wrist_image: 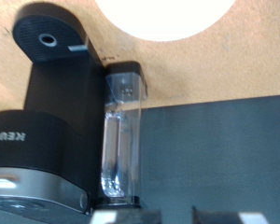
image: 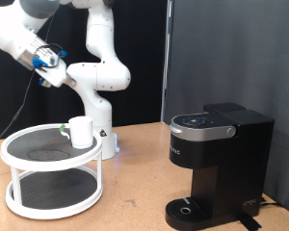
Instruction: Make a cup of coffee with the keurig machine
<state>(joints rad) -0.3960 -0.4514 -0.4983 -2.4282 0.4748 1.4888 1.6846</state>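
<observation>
The cup (image: 81, 132) is a small white mug standing on the top shelf of a white round two-tier rack (image: 24, 164) at the exterior view's left. The black keurig machine (image: 217, 164) stands at the exterior view's right with its lid down and its round drip tray (image: 191, 209) bare. My gripper (image: 48, 61) is raised high at the exterior view's top left, far above the cup and apart from everything. The wrist view looks down on the keurig machine (wrist_image: 47, 103) and its clear water tank (wrist_image: 121, 131). My fingertips show at its bottom edge.
The brown wooden table (image: 135, 183) carries the rack and the machine, with a gap between them. A black curtain (image: 231, 48) hangs behind. A bright white round shape (wrist_image: 163, 14) lies at the wrist view's edge; I cannot tell what it is.
</observation>
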